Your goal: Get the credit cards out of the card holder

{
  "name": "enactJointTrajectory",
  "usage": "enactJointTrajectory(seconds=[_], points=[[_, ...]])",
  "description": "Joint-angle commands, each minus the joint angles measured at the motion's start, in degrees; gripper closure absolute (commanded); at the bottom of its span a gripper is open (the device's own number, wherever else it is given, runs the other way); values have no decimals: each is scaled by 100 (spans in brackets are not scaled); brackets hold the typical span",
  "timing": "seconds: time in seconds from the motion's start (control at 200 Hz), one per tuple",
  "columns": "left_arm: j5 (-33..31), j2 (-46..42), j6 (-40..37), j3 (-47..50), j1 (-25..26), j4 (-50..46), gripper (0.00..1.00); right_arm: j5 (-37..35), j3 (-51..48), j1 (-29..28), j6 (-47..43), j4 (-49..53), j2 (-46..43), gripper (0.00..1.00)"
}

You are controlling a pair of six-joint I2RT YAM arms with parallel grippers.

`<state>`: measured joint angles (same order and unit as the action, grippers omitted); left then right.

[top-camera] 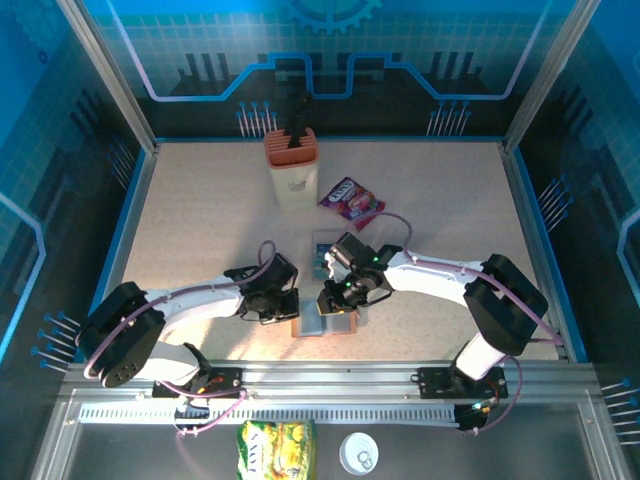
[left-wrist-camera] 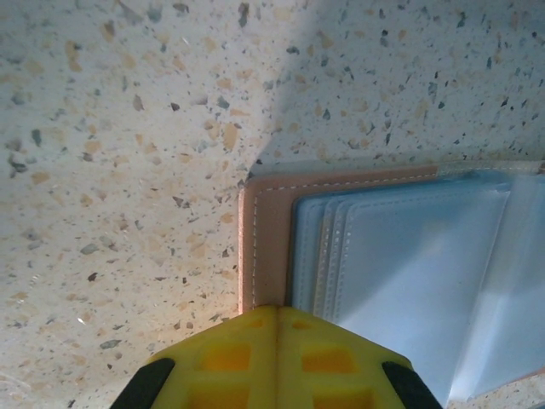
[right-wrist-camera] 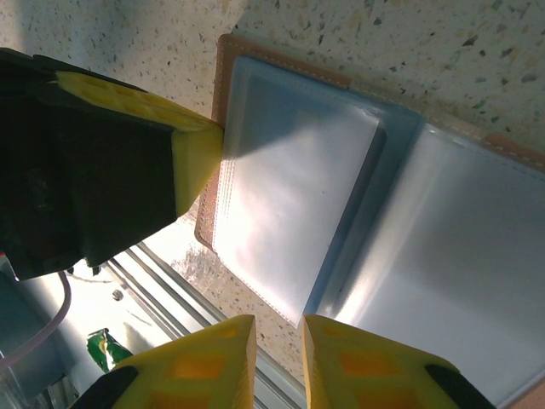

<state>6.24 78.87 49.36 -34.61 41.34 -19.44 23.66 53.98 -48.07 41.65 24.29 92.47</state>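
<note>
The card holder (top-camera: 325, 322) is lying open and flat on the speckled worktop (top-camera: 200, 230), close to the front edge and about in the middle between the two arms. In the left wrist view, the card holder (left-wrist-camera: 264, 221) is showing its salmon-brown rim with white stitches. Its clear sleeves (left-wrist-camera: 409, 273) are stacking up grey-blue inside it. In the right wrist view, the card holder (right-wrist-camera: 223, 68) is lying spread out, and the clear sleeves (right-wrist-camera: 298, 170) are shining in the light, one on each side of the fold.

The left tool (top-camera: 288, 305) is reaching in from the left. The left tool (left-wrist-camera: 277, 341) is closed tight, with its yellow fingers pressed together and nothing between them. Its tip is touching the holder's edge.

The right tool (top-camera: 340, 295) is hanging over the holder from the right. Seen from its own wrist, the right tool (right-wrist-camera: 277, 358) is keeping a thin gap between its yellow fingers. The edge of a sleeve is running down toward that gap. I cannot tell if it is pinching the sleeve or just sitting next to it.

A blue credit card (top-camera: 318, 262) is lying in a clear tray just behind the holder, partly hidden by the right arm.

A purple snack packet (top-camera: 350, 203) is lying farther back. Near it, a cream pot with an orange top (top-camera: 290, 170) is standing upright.
</note>
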Motion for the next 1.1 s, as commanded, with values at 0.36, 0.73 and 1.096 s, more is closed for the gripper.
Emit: enactJointTrajectory(seconds=[0.36,0.73,1.096], points=[[-65,-75,127,205,-41,-108,100,207,-11,-193,247,-309,248,78],[-175,-108,67,235,-46,-207,100,524,-190,-207,697,-1246,672,74],[-204,-205,113,227,-46,-270,100,277,-322,-218,831,-1398,763,74]])
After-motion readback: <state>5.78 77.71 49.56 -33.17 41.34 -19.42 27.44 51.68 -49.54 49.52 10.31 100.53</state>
